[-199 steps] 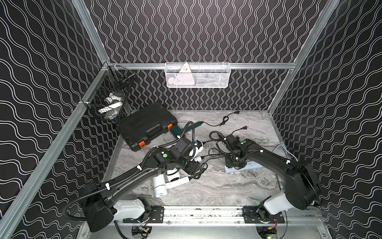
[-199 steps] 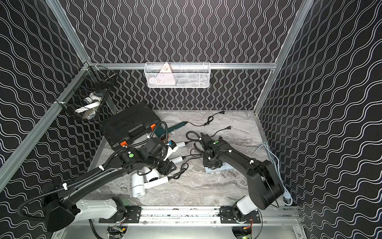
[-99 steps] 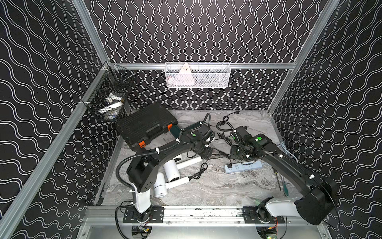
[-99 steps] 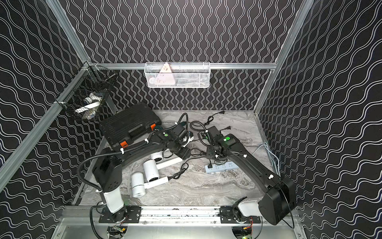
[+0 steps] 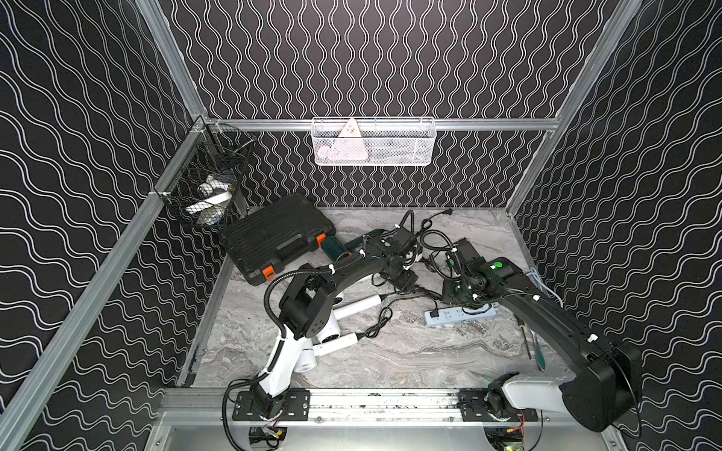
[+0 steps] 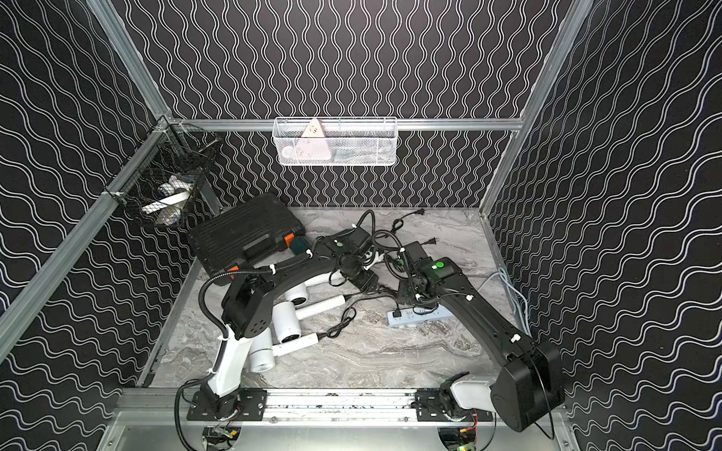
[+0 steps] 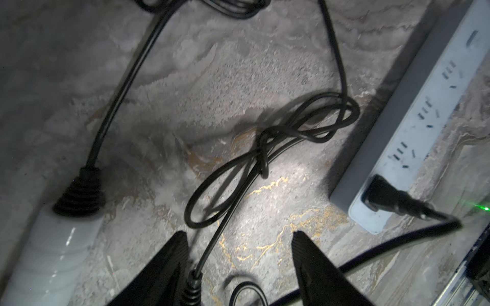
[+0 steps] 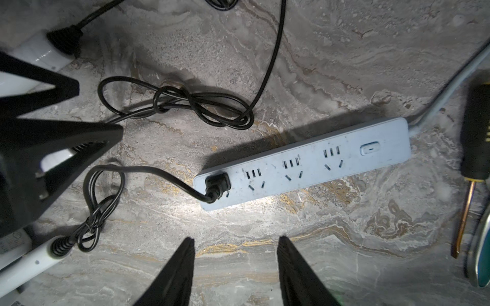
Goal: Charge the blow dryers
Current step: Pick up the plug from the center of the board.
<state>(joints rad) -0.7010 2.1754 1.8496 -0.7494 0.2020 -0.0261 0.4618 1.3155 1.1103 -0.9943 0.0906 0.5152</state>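
1. Fingers (image 7: pixel 169 265) of left gripper (image 7: pixel 238 233) spread, empty, straddling a black cord (image 7: pixel 209 249); right gripper (image 8: pixel 234 239) spread too, near the power strip (image 8: pixel 318 164).
2. White blow dryers (image 6: pixel 287 324) lie left of it; one's label (image 8: pixel 12 242) unreadable.
3. Left gripper has shifted from dryers toward strip.

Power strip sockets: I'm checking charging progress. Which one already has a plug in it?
The one at the end of the pale blue power strip farthest from its switch: a black plug sits in it, while the other three show bare slots.
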